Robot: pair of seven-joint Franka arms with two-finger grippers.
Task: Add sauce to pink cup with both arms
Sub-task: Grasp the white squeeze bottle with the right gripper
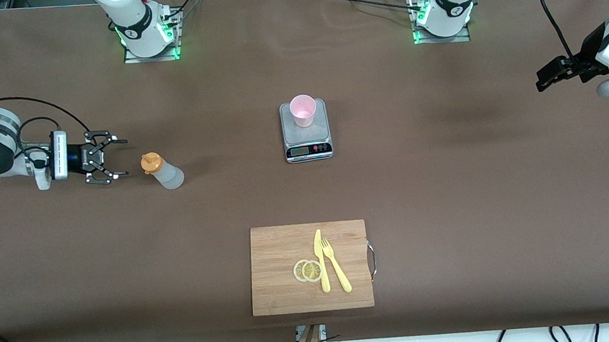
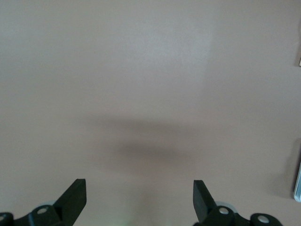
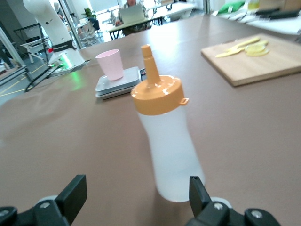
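The sauce bottle (image 1: 163, 171), whitish with an orange nozzle cap, stands on the table toward the right arm's end. My right gripper (image 1: 122, 158) is low beside it, open and empty, pointing at it without touching. In the right wrist view the bottle (image 3: 169, 141) stands just ahead of the open gripper (image 3: 136, 186), close to one fingertip. The pink cup (image 1: 303, 110) stands on a grey scale (image 1: 307, 137) at the table's middle, and it also shows in the right wrist view (image 3: 109, 64). My left gripper (image 1: 543, 79) waits open and empty over bare table (image 2: 139, 188) at the left arm's end.
A wooden cutting board (image 1: 280, 272) lies nearer to the front camera than the scale, with a yellow knife (image 1: 320, 260), a yellow fork (image 1: 336, 264) and lemon slices (image 1: 307, 270) on it. Brown table stretches between the bottle and the scale.
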